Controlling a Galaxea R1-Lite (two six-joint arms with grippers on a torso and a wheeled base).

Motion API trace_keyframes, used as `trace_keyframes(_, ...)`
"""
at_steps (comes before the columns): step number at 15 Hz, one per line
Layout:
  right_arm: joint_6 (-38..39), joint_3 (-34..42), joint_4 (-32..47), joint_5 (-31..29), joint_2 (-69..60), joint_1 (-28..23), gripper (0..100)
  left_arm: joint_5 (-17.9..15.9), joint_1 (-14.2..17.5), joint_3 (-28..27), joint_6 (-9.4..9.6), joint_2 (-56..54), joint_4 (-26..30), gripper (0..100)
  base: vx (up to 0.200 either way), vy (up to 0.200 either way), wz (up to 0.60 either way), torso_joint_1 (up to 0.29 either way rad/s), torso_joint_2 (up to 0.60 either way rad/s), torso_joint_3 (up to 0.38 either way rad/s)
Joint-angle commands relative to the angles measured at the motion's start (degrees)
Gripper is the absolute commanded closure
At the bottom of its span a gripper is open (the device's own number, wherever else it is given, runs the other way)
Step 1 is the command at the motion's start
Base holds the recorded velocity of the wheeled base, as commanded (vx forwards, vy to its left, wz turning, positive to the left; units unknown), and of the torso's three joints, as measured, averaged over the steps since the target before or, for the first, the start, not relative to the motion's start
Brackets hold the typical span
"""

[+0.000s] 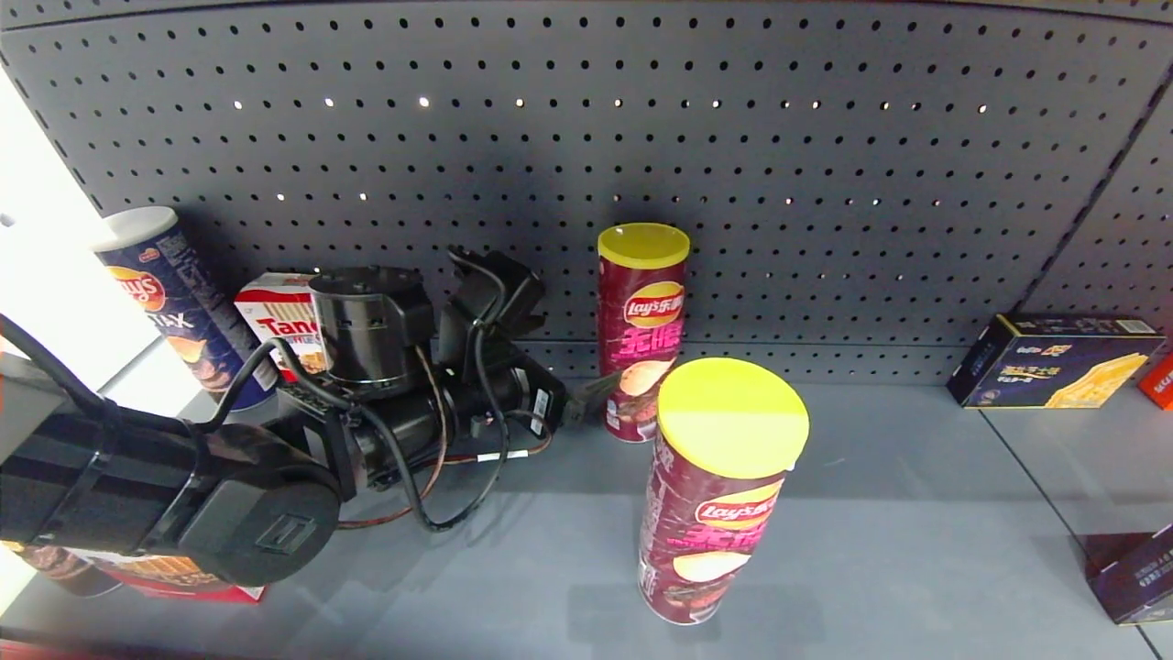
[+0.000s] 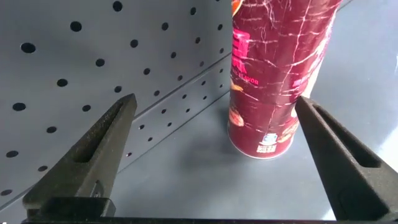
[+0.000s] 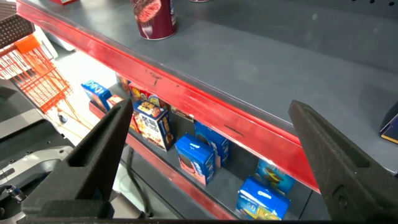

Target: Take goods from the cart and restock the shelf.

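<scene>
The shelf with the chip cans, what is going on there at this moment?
The robot is restocking a shelf. Its left pincer is open and sits close to the back red can, which stands upright by the pegboard; it grips nothing. A second red can stands nearer the front. The right pincer is open and empty, before the shelf's red edge.

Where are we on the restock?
Done: two maroon cans stand upright on the shelf, rear can and front can. In hand: nothing; left gripper is open facing the rear can, not touching; right gripper open and empty by the shelf's front edge. Left: unclear, since contents of the orange cart are hidden; the shelf has bare room.
</scene>
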Motion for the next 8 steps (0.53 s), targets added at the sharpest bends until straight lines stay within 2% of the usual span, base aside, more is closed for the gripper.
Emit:
trace_keyframes(1, -0.04, 0.0, -0.02, 0.01, 0.02, 0.03, 0, 0.14, 0.35, 0.08, -0.01, 0.09, -0.05, 0, 0.0, 0.0, 0.0, 0.0, 0.0, 0.0)
trace_keyframes(4, -0.04, 0.0, -0.02, 0.01, 0.02, 0.03, 0, 0.31, 0.61, 0.87, 0.08, -0.35, -0.58, 0, 0.0, 0.0, 0.0, 0.0, 0.0, 0.0)
trace_keyframes(6, -0.04, 0.0, -0.02, 0.01, 0.02, 0.03, 0, 0.49, 0.53, 2.02, 0.16, -0.96, -4.53, 0, 0.0, 0.0, 0.0, 0.0, 0.0, 0.0)
trace_keyframes(8, -0.04, 0.0, -0.02, 0.01, 0.02, 0.03, 0, 0.49, 0.61, 2.72, 0.16, -1.14, -5.41, 0, 0.0, 0.0, 0.0, 0.0, 0.0, 0.0)
